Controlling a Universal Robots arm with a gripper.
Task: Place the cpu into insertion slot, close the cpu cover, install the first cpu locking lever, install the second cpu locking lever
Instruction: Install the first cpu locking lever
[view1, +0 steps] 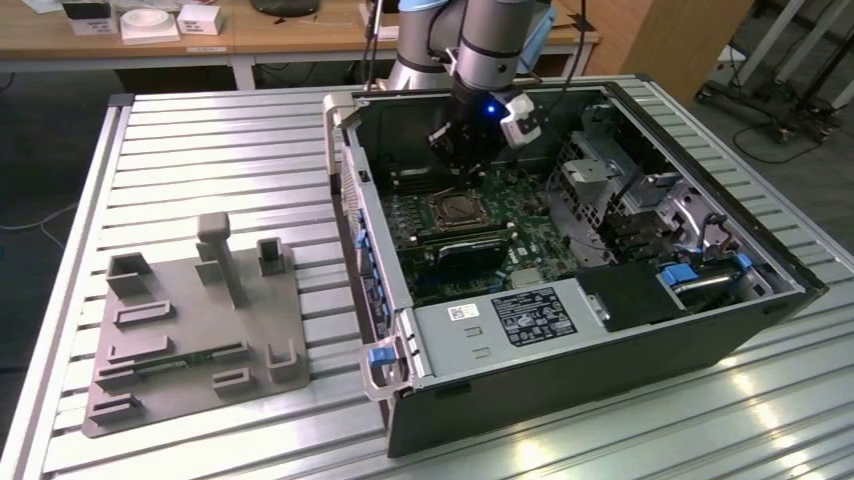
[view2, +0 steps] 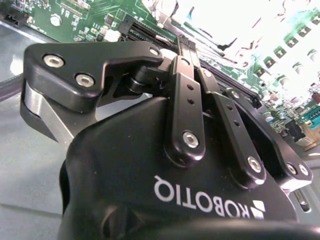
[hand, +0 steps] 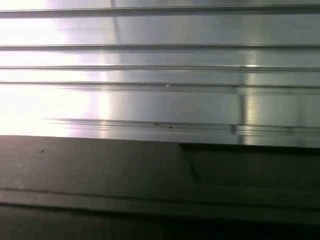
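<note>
In the exterior view my gripper (view1: 458, 165) hangs inside the open computer case, pointing down at the green circuit board. It is a short way above the insertion slot (view1: 462, 212), a square dark socket with a silver metal rim, and slightly behind it. I cannot make out the cpu, and the cpu cover and locking levers cannot be told apart from the socket's rim. The second wrist view looks past the gripper's black housing (view2: 165, 165) and its linkage bars onto the green board (view2: 75, 15) and a glaring bright patch.
The case's side wall (view1: 350, 200) stands at the exterior view's left of the board. A grey box with a black label (view1: 521, 315) sits in front, and a drive cage (view1: 601, 170) is to the right. A grey fixture plate (view1: 200, 330) lies on the slatted aluminium table (hand: 160, 100).
</note>
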